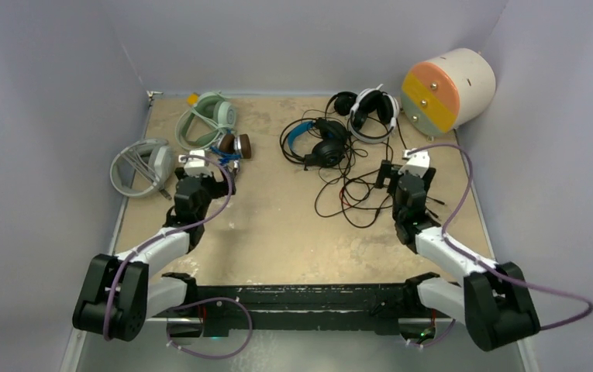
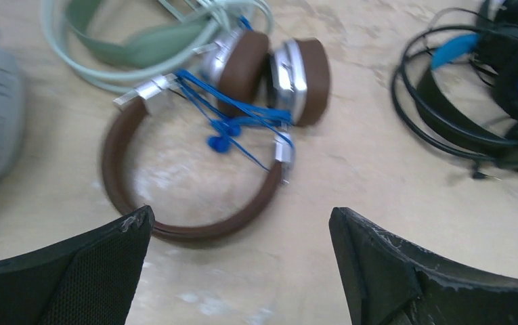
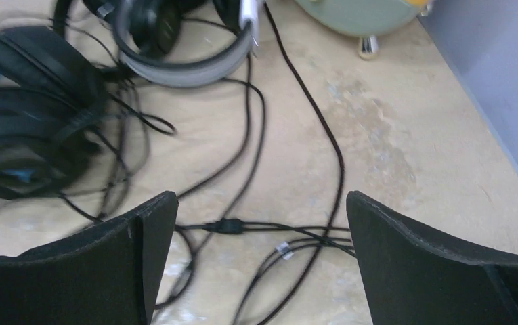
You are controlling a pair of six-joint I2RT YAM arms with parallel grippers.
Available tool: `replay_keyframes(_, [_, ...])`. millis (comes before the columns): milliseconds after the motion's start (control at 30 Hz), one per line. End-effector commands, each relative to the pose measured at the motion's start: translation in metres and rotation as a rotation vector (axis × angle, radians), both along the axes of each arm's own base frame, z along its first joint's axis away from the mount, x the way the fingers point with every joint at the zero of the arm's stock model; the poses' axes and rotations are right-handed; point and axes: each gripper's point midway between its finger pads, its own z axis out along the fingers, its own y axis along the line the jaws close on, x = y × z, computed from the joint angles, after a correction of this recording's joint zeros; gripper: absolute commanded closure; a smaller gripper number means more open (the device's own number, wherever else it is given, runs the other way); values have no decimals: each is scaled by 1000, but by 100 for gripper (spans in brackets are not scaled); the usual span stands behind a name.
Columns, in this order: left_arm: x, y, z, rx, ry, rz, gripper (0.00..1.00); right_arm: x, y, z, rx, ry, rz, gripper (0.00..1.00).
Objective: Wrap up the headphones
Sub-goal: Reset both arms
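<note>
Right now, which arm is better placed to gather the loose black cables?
Right. The right gripper, open, hovers over the black cables. The left gripper, also open, is over the brown headphones, whose blue cable looks bundled.

A headset point(image 2: 242, 74) lies just ahead of the left gripper's point(image 2: 241, 215) jaws, while loose cables point(image 3: 229, 225) cross below the gap between the right gripper's point(image 3: 261, 200) jaws.

Brown headphones point(image 2: 246, 68): matt leather-like band + pads, shiny metal hinges. Table point(image 2: 378, 189): pale wood-like top, worn, matt. Black-white headphones point(image 3: 181, 71): smooth plastic band.
</note>
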Motion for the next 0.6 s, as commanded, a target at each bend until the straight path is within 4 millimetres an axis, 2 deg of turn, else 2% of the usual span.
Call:
replay_keyframes(0, [13,45,39,157,-235,135,0,11,-17,-9,-64,-146,4,3])
replay_keyframes(133, [24,72,19,211,-223,171,0,27,-28,-26,-127,-63,-6,2])
replay_keyframes(200, [30,83,4,171,-177,190,0,29,-39,-26,-190,-97,-18,4])
replay_keyframes(233, [31,90,-7,141,-156,195,0,32,-47,-15,-195,-150,-46,4])
replay_keyframes(267, [32,94,-11,131,-169,198,0,33,-49,-27,-155,-85,-57,3])
replay_keyframes(333, [34,94,-21,125,-169,185,0,37,-59,-30,-85,-54,-75,6])
replay_keyframes(367, [35,93,-26,122,-152,177,0,35,-73,-28,-60,-73,-132,6])
replay_keyframes(400, [36,93,-27,122,-150,175,0,31,-76,-28,-23,-79,-138,7])
replay_keyframes(533, [32,92,-27,120,-173,166,0,25,-74,-26,-50,-114,-88,9])
replay_keyframes(567, [32,91,-28,120,-170,163,0,26,-71,-33,-54,-83,-70,9])
